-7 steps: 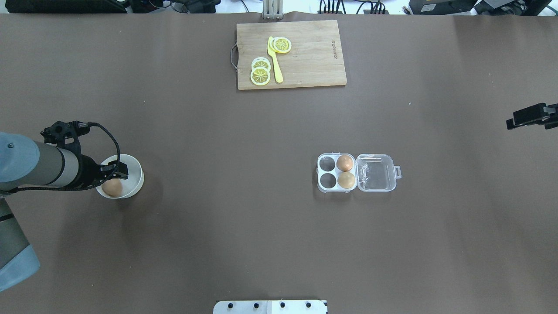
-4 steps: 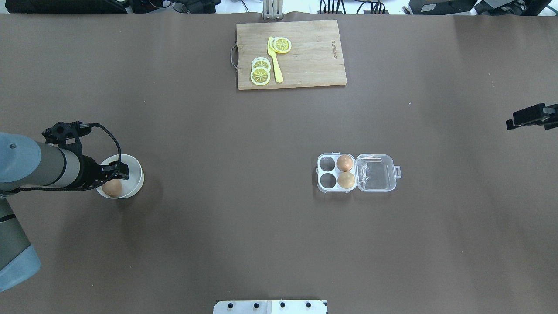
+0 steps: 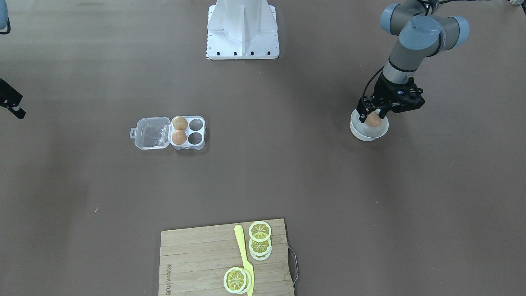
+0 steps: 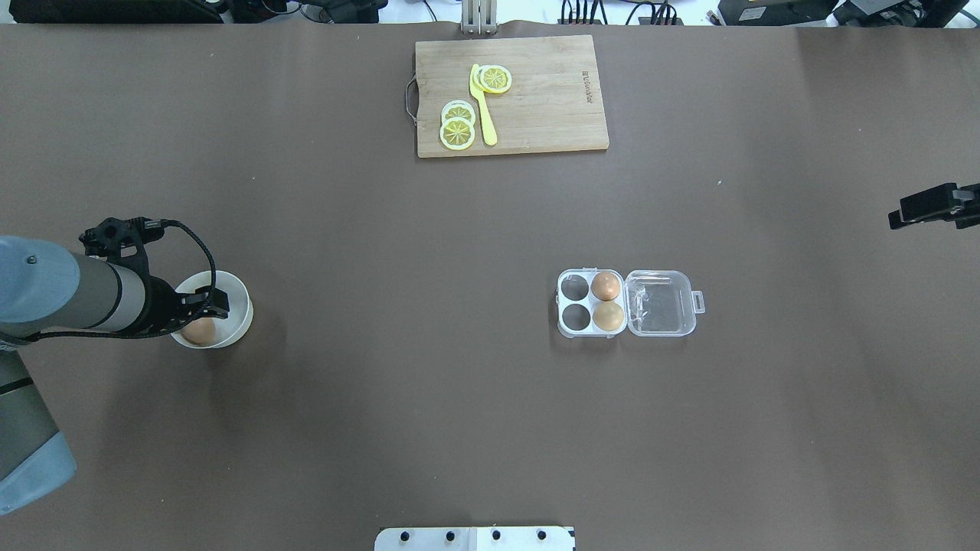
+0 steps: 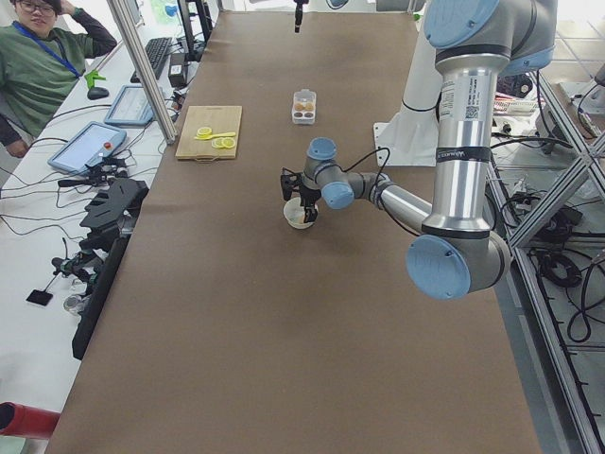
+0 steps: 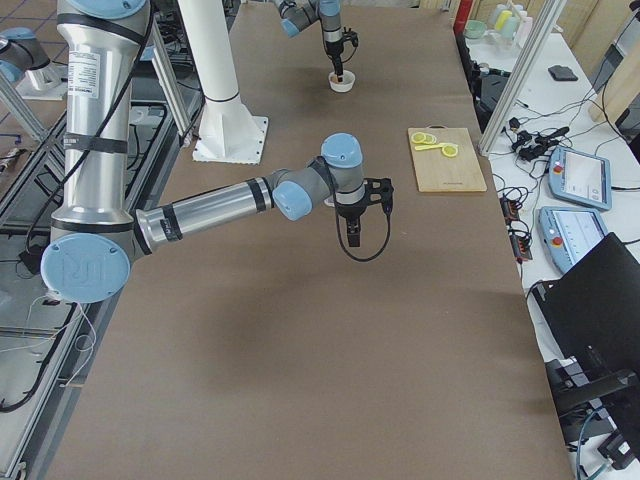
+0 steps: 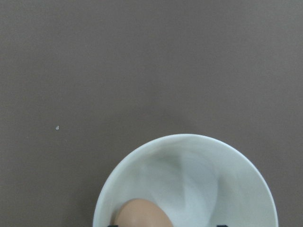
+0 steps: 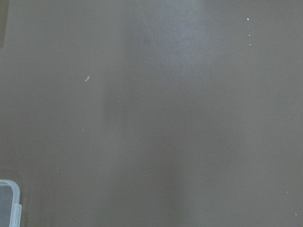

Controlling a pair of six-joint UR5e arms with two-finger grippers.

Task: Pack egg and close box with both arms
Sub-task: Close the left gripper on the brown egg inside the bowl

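The left arm (image 4: 76, 295) reaches out nearly level from the robot's left side. Its wrist is bent so that the left pincer (image 3: 373, 118) points straight down. The 2 black fingers (image 3: 361, 117) of this pincer are spread apart, with a clear gap between them. The right arm (image 6: 220, 205) is stretched out low and nearly level on the other side, well apart from the left arm. The right pincer (image 6: 352, 236) hangs downward, and its jaws are wide apart.
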